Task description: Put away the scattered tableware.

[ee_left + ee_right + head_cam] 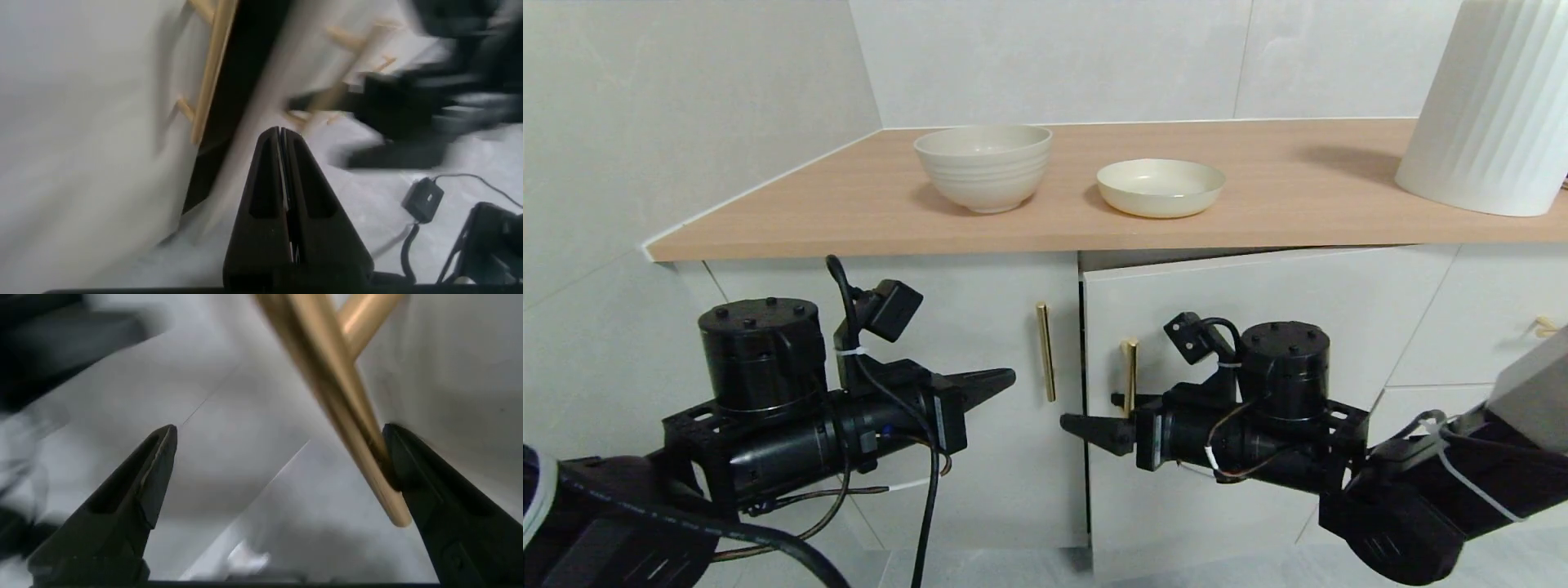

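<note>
The right gripper (1090,430), spread wide, sat at the brass handle (1129,377) of the ajar cabinet door (1241,286); the left gripper (992,382), nearby, was pressed together.

**Glazed crockery, matt wood grain, polished brass**

The deep cream ribbed ceramic bowl (983,166) and the shallow cream ceramic dish (1161,187) have a smooth, softly glossy glaze. The light-brown wood-grain countertop (1258,196) looks matt. The flat white cabinet doors (980,343) are matt, and their slim brass-coloured metal bar handles (1045,351) shine. The tall white fluted vessel (1486,106) is matt. The left gripper (1009,377) and right gripper (1070,425) are matt black and plastic-looking.
</note>
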Motion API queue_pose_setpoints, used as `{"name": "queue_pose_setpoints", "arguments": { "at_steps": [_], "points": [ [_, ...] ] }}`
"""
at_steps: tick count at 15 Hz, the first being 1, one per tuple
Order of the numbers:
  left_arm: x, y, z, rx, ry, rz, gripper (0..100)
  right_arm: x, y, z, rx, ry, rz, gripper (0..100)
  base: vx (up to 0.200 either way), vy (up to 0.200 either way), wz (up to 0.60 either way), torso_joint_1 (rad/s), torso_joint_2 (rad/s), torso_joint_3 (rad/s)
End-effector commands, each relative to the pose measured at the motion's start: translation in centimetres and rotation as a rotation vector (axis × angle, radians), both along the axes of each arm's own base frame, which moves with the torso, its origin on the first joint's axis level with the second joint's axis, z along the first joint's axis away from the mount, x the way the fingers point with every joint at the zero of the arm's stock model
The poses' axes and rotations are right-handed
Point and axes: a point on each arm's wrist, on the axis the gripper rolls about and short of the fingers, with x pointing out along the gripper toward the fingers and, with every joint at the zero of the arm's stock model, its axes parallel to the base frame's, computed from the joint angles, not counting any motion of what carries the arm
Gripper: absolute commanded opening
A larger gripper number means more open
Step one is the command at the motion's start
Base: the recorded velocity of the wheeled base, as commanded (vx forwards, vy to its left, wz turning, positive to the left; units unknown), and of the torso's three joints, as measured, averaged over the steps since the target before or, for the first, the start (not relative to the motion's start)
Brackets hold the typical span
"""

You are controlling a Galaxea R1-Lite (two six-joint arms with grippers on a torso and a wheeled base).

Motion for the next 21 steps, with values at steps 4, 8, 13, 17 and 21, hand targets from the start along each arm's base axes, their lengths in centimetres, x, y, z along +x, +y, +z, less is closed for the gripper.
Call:
{"name": "queue_pose_setpoints", "arguments": {
  "at_steps": [4, 8, 13, 17, 21],
  "points": [
    [3.4, -3.7, -3.1, 0.042, 0.058, -0.039, 0, -4.6, -3.0, 2.9, 0.035, -0.029, 0.064, 100, 0.0, 0.0, 0.0, 0.0, 0.0, 0.0],
    [5.2, -7.6, -5.6, 0.038, 0.009, -0.03, 0, -5.9, -3.3, 2.9, 0.031, -0.023, 0.087, 100, 0.0, 0.0, 0.0, 0.0, 0.0, 0.0],
    [4.3, -11.7, -5.5, -0.005, -0.056, -0.132, 0, -6.3, -3.7, 2.9, 0.028, -0.015, 0.106, 100, 0.0, 0.0, 0.0, 0.0, 0.0, 0.0],
    [3.6, -12.2, -5.2, -0.028, -0.103, -0.115, 0, -7.1, -5.5, 2.2, 0.002, 0.002, 0.073, 100, 0.0, 0.0, 0.0, 0.0, 0.0, 0.0],
    [3.0, -11.9, -4.6, -0.033, -0.112, -0.118, 0, -7.8, -8.0, 1.9, -0.016, 0.009, -0.029, 100, 0.0, 0.0, 0.0, 0.0, 0.0, 0.0]
  ]
}}
